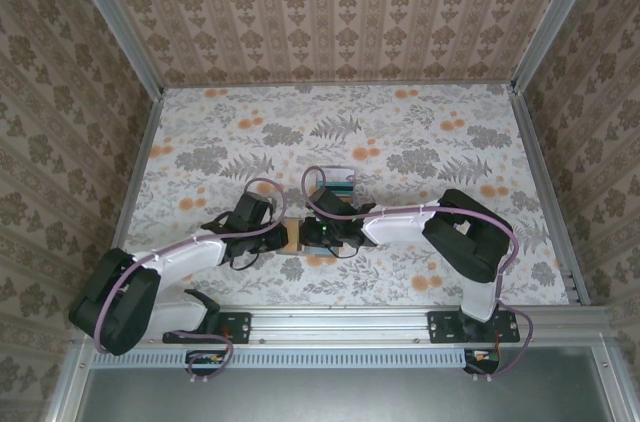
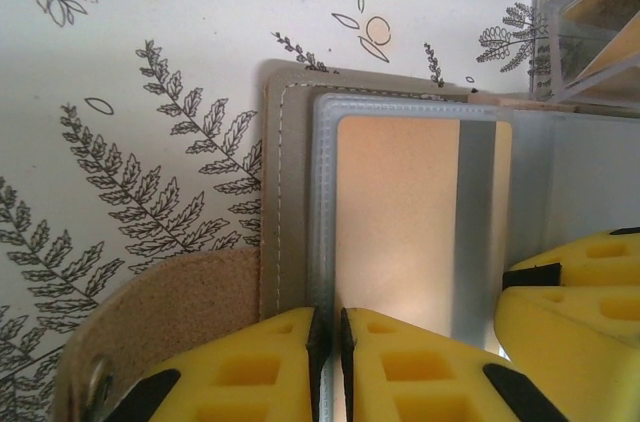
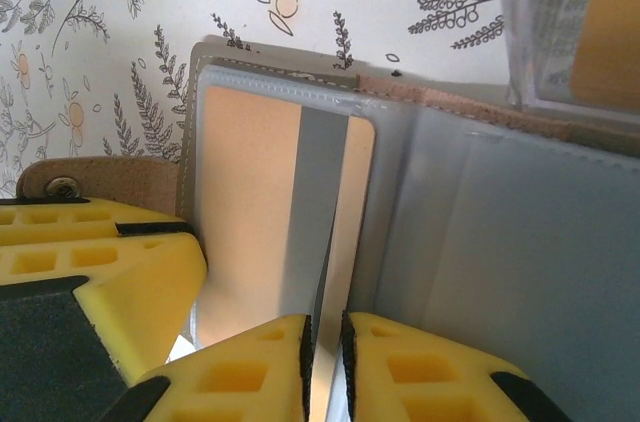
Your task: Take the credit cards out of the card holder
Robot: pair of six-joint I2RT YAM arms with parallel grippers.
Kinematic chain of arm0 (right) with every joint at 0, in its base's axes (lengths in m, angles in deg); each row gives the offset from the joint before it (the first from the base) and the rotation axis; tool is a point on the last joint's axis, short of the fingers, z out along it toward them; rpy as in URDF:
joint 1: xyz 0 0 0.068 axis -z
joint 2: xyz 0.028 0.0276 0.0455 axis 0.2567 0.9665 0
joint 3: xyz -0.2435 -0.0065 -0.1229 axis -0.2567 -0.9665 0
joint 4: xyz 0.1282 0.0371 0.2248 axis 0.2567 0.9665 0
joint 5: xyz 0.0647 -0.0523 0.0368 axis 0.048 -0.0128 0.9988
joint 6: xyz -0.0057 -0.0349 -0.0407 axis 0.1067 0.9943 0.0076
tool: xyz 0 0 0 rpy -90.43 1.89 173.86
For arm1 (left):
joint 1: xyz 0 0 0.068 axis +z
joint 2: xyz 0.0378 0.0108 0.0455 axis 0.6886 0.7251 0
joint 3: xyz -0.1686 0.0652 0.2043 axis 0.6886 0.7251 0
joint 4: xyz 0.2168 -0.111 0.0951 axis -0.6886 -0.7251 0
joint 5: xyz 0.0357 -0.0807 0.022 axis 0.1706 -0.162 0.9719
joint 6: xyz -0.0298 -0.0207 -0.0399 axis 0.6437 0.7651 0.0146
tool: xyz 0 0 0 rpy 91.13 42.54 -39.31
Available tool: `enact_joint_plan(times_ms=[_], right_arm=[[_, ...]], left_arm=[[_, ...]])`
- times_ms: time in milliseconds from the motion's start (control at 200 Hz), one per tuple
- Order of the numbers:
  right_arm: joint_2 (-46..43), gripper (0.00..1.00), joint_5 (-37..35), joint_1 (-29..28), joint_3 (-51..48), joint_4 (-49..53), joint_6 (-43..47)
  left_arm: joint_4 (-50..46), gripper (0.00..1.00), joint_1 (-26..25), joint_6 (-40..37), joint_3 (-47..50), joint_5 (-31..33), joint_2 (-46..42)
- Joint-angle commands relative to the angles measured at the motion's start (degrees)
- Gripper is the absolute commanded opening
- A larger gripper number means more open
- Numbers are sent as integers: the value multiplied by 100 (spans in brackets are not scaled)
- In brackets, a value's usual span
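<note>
Left wrist: left gripper (image 2: 328, 320) is part open at the flat taupe-brown card holder (image 2: 287, 202); right gripper (image 3: 325, 330) is opening at its gold-tan plastic credit card (image 3: 250, 202).

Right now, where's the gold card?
In both wrist views the gold card sits in the holder's clear pocket, directly ahead of the left pincer and right pincer, both part open at pocket edges; a clear box lies just beyond.

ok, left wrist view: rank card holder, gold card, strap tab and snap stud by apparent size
1. card holder
2. gold card
3. strap tab
4. snap stud
Holder and tab both run out of frame, so this ranks only their visible parts.
</note>
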Motion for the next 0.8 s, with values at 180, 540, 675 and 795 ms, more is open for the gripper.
enact_joint_plan(times_ms=[180,540,675,795], right_arm=[[66,21,-223,16,55,408,-205],[-88,21,-388,18,18,552,-313],[-201,21,-451,8,-13,566,-373],[-273,21,-495,4,-107,421,-378]], left_arm=[[-81,14,-30,97,97,-23,259],[-213,11,-30,91,43,45,366],[-287,9,-30,97,35,78,340],[-285,9,-39,103,52,84,331]])
